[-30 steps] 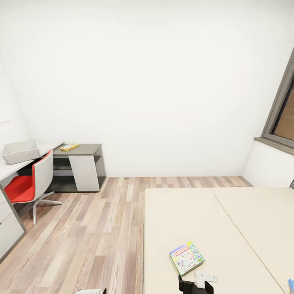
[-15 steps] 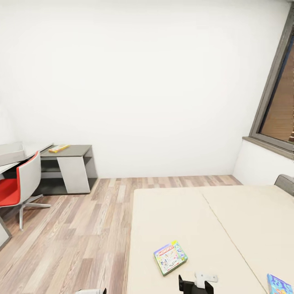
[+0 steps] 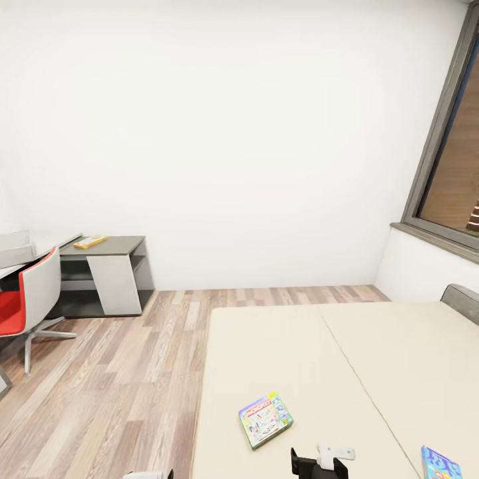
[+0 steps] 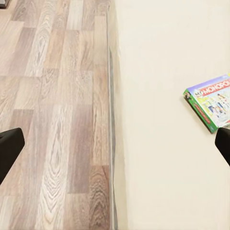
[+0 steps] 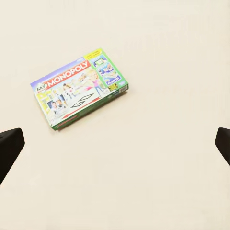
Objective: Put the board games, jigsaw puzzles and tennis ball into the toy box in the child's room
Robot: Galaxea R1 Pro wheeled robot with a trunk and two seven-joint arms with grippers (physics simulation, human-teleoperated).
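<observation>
White walls and plank floor are framing the bed [image 3: 346, 372], where we are viewing the Monopoly board game [image 3: 265, 419] lying flat near its foot edge and a blue board game [image 3: 439, 464] on the near side to the right. We are judging both as not yet collected; the toy box [image 3: 14, 247] is waiting on the table [image 3: 63, 243]. Both the left gripper [image 4: 115, 148] and right gripper [image 5: 115, 148] are hanging with fingers wide apart, holding nothing.
</observation>
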